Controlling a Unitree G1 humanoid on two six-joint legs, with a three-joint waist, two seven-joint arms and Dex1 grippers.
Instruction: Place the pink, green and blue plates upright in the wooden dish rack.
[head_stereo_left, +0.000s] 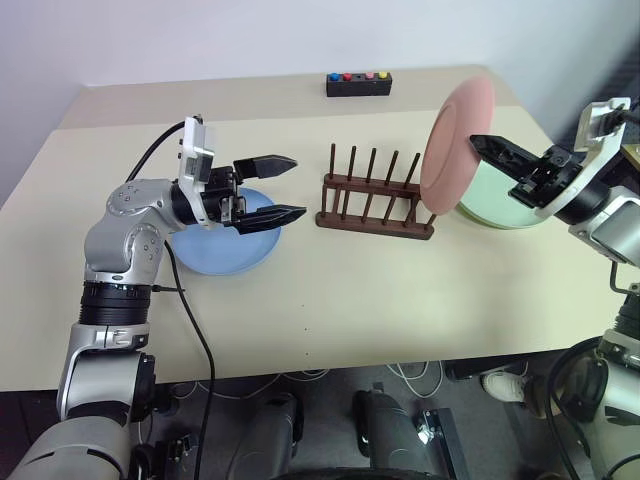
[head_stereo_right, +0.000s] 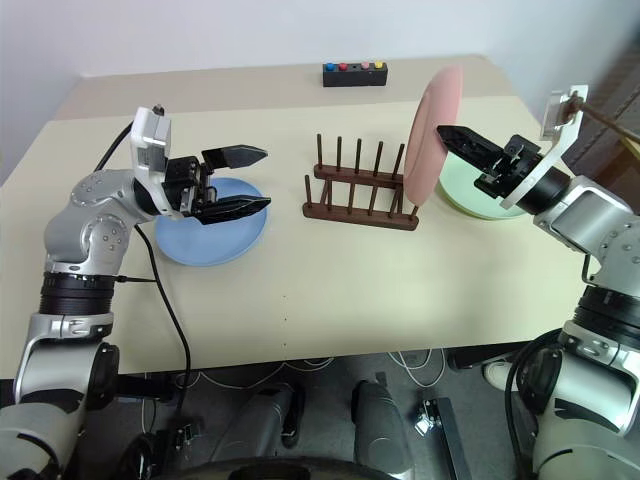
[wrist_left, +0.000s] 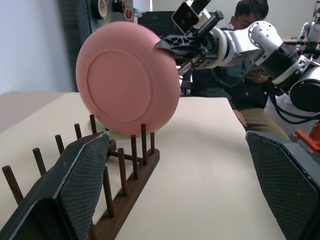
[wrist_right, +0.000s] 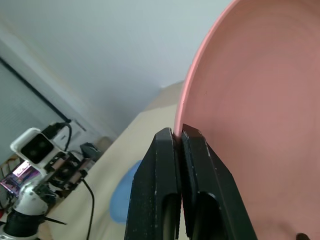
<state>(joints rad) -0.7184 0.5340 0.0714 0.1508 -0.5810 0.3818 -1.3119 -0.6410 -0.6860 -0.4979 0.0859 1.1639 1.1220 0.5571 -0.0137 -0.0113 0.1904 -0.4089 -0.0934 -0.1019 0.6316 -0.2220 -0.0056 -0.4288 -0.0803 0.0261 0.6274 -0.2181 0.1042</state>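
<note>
First plate in hand: right gripper (head_stereo_right: 450, 135) pinches the pink plate (head_stereo_left: 456, 146) upright just above the wooden dish rack's (head_stereo_left: 375, 205) right end, left gripper (head_stereo_left: 272, 187) wide open; next, lower its edge between pegs

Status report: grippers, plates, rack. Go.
Right gripper shut on pink plate, upright beside rack right end. Left gripper open over blue plate. Green plate flat on table. Rack slots free.

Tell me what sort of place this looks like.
Probably a robotics lab, not a kitchen: a bare table holding just a wooden dish rack, plastic plates and a button box, cables underneath, and another robot arm behind.
</note>
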